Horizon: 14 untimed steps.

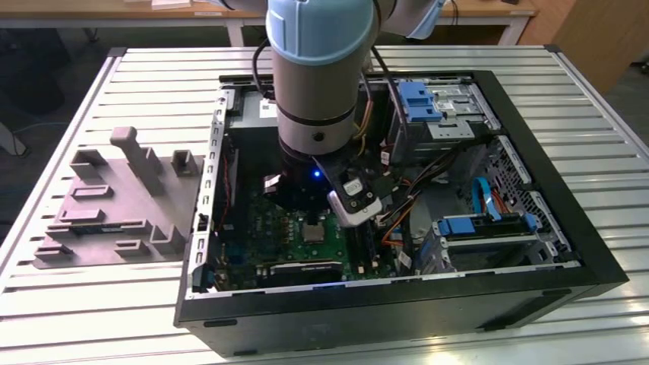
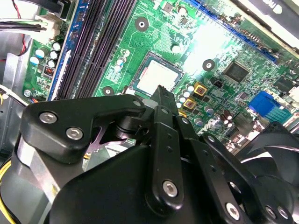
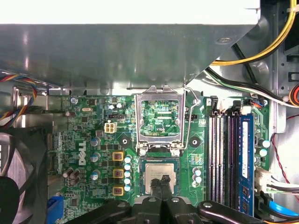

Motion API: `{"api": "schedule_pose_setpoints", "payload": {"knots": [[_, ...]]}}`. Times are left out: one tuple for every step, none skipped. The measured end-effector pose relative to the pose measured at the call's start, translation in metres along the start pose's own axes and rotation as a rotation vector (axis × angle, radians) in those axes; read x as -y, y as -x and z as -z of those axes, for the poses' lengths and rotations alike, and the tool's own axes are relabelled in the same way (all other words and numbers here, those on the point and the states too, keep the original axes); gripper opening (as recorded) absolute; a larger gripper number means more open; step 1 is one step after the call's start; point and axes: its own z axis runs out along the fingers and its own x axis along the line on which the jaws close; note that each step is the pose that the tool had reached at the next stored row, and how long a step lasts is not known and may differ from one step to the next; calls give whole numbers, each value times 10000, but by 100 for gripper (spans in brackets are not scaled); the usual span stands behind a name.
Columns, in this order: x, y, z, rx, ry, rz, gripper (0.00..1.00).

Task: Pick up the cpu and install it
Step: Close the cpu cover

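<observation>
The cpu (image 3: pixel 152 181) lies flat in the open socket (image 3: pixel 159 160) on the green motherboard (image 3: pixel 63 144). The fingers (image 3: pixel 160 187) are closed together just over it, holding nothing. The chip is probably light, stiff and fragile, so its edges look the safest hold.

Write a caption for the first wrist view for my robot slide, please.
Gripper poised over the cpu lying in the motherboard socket, socket frame hinged open.
</observation>
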Motion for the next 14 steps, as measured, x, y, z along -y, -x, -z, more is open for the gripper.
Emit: {"api": "schedule_pose_setpoints", "payload": {"knots": [[0, 0, 0, 0, 0, 0, 11], [0, 0, 0, 0, 0, 0, 11], [0, 0, 0, 0, 0, 0, 11], [0, 0, 0, 0, 0, 0, 11], [1, -2, 10, 1, -5, 0, 11], [0, -3, 35, 4, -4, 1, 11], [-1, -4, 76, 10, 0, 2, 11], [-2, -5, 120, 12, -1, 1, 11], [-2, -7, 166, 15, 0, 1, 11], [-3, -7, 211, 15, -1, 1, 11], [-4, -8, 255, 16, -1, 1, 11], [-7, -9, 300, 17, 0, 0, 11], [-8, -9, 341, 18, -2, 1, 11], [-9, -10, 380, 21, 0, 1, 11]]}}
